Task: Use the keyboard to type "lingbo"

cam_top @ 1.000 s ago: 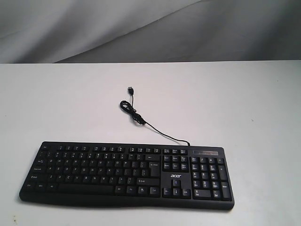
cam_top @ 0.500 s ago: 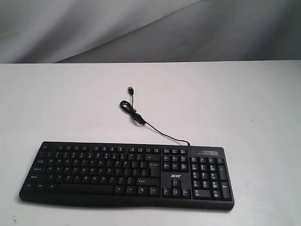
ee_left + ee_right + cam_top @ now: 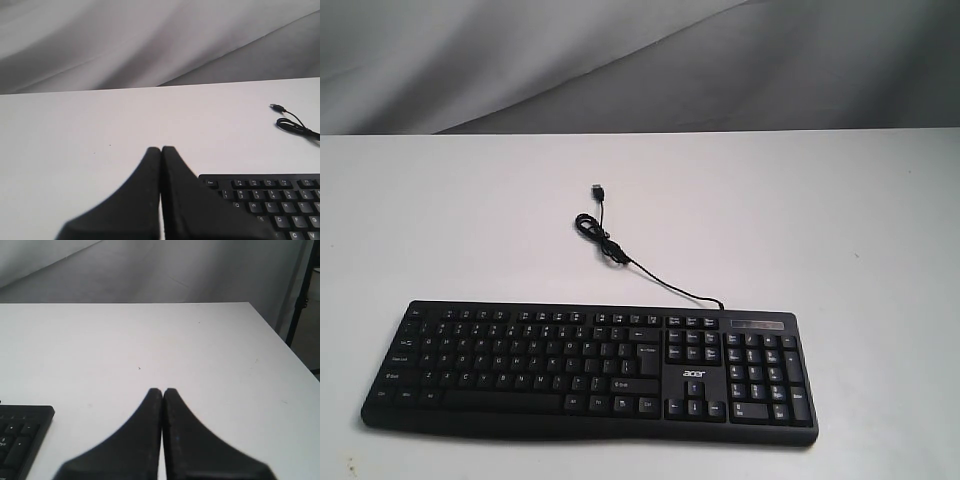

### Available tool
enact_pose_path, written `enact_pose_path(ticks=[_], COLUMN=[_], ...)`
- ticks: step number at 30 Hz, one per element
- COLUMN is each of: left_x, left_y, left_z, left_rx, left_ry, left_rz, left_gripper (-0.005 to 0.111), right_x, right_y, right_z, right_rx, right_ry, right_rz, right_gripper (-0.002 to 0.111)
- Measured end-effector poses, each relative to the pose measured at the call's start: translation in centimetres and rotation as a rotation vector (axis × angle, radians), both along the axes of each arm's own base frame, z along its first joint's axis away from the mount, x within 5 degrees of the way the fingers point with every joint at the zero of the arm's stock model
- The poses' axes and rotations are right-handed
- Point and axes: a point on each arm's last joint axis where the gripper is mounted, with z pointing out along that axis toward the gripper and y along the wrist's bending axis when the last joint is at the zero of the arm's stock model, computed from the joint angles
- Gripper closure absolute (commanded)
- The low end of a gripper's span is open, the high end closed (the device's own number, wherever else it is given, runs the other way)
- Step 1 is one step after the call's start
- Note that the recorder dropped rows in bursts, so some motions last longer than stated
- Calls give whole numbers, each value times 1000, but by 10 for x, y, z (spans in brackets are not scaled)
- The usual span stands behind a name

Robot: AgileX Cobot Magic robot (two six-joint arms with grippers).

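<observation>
Pinched fully shut on nothing: left gripper [image 3: 161, 150], right gripper [image 3: 162, 391], likely forming one narrow tip for poking keys. Hovering off either end of the Acer keyboard [image 3: 590, 365], flat along the table [image 3: 820, 220] front edge, cable [image 3: 612, 250] trailing rearward.

We see the exterior view from in front and above, slanting down across the flat white table [image 3: 820, 220] toward the draped grey cloth backdrop [image 3: 620, 60], with the wide black plastic keyboard [image 3: 590, 365] nearest the lens. Our left wrist view sits low, facing the same way past the black tapered left gripper [image 3: 161, 150]. It shares the keyboard's Esc corner and the thin black USB cable [image 3: 292, 125] with the exterior view. Our right wrist view, equally low behind the matching right gripper [image 3: 162, 391], shares only the keyboard's other end.
</observation>
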Motion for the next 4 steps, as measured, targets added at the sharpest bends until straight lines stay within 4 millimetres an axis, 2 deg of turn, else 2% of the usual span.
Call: enact_pose_path(ticks=[4], left_x=[0], left_y=[0], left_z=[0], left_rx=[0], left_ry=[0], left_rz=[0], left_gripper=[106], right_x=[0], right_y=[0], right_z=[0], right_rx=[0], right_ry=[2], right_rz=[0], right_gripper=[108])
